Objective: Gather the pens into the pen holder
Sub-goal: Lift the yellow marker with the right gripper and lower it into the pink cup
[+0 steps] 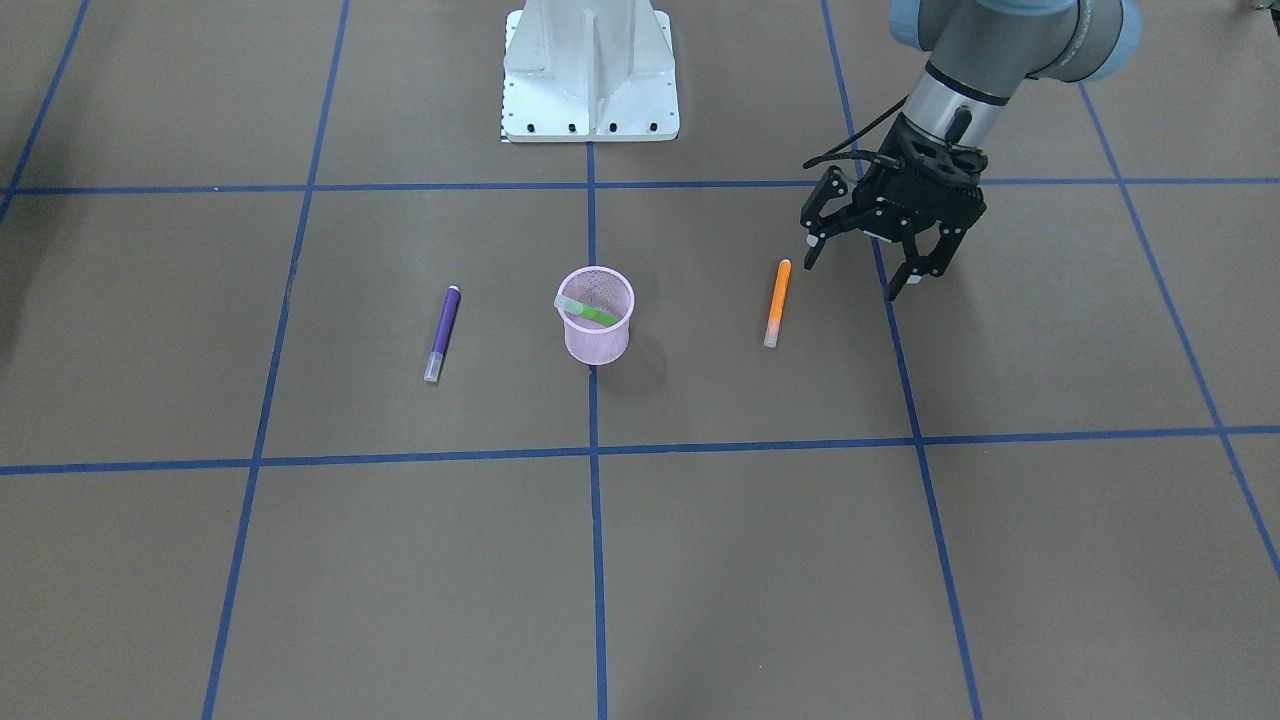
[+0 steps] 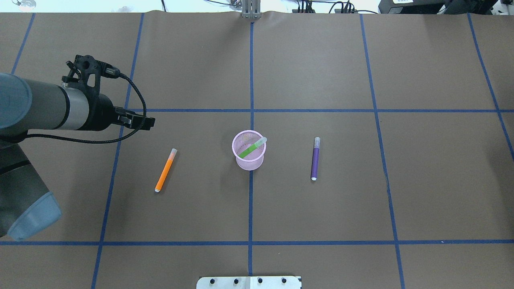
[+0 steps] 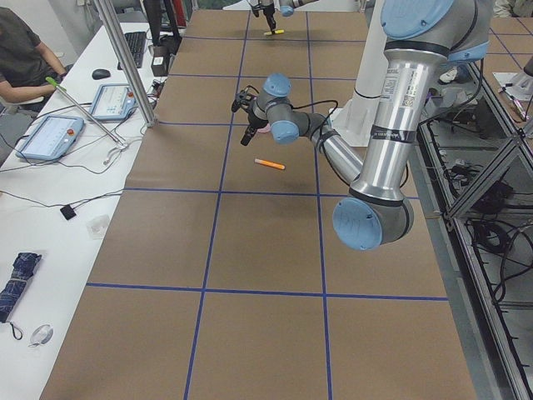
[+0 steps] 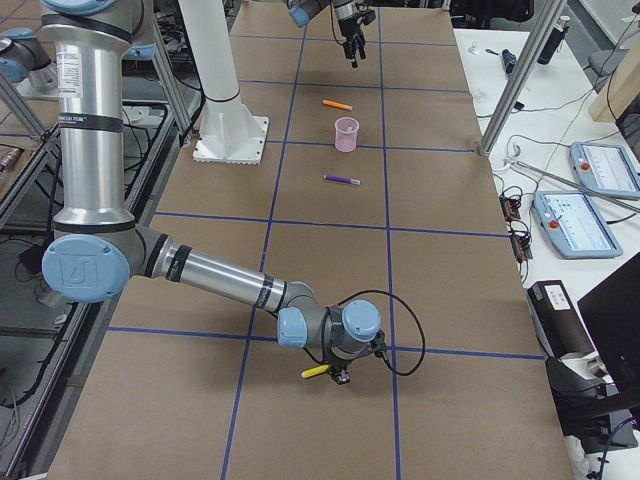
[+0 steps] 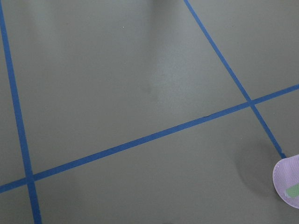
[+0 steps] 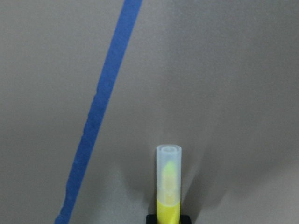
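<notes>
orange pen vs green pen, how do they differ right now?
Place: the orange pen lies on the table, outside the pen holder; the green pen is inside it. Pose: orange pen flat, green pen tilted, cap end at the rim. Colour differs too. Both have a pale translucent cap end.
</notes>
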You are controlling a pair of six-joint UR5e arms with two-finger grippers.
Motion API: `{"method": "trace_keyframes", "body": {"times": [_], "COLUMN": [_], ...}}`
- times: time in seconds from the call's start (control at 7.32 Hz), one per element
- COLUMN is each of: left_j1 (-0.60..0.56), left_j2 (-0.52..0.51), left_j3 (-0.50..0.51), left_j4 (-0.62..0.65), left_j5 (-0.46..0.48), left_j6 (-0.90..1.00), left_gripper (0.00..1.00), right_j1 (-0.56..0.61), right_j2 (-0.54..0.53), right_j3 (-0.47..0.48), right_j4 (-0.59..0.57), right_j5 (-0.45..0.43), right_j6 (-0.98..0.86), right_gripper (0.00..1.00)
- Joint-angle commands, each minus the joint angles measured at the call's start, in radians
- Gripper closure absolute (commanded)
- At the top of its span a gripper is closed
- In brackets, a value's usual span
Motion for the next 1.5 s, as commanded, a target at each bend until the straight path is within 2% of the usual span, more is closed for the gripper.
{"method": "trace_keyframes", "body": {"times": [0.0, 0.41, 0.55, 0.68, 0.82, 0.96, 1.23, 1.37], "left_j1": [0.000, 0.000, 0.000, -0.002, -0.002, -0.002, -0.002, -0.002], "left_j2": [-0.001, 0.028, 0.057, 0.068, 0.067, 0.069, 0.067, 0.065], "left_j3": [-0.003, -0.009, -0.009, -0.009, -0.008, -0.006, -0.009, -0.009], "left_j4": [-0.005, -0.044, -0.073, -0.079, -0.079, -0.079, -0.079, -0.079], "left_j5": [0.000, 0.000, 0.002, 0.002, 0.002, 0.003, 0.002, 0.002], "left_j6": [-0.001, 0.000, -0.001, -0.001, -0.003, -0.004, -0.042, -0.047], "left_gripper": [0.01, 0.00, 0.00, 0.00, 0.00, 0.00, 0.00, 0.00], "right_j1": [0.002, -0.016, -0.071, -0.147, -0.253, -0.351, -0.578, -0.719], "right_j2": [-0.012, -0.010, 0.005, 0.037, 0.081, 0.117, 0.248, 0.336], "right_j3": [0.123, 0.457, 0.551, 0.602, 0.607, 0.636, 0.683, 0.685], "right_j4": [0.010, 0.015, 0.028, 0.130, 0.285, 0.341, 0.341, 0.334], "right_j5": [0.043, 0.032, 0.023, -0.044, -0.134, -0.243, -0.549, -0.747], "right_j6": [0.049, 0.444, 0.586, 0.774, 0.973, 1.133, 1.336, 1.436], "right_gripper": [1.00, 1.00, 1.00, 1.00, 1.00, 1.00, 1.00, 1.00]}}
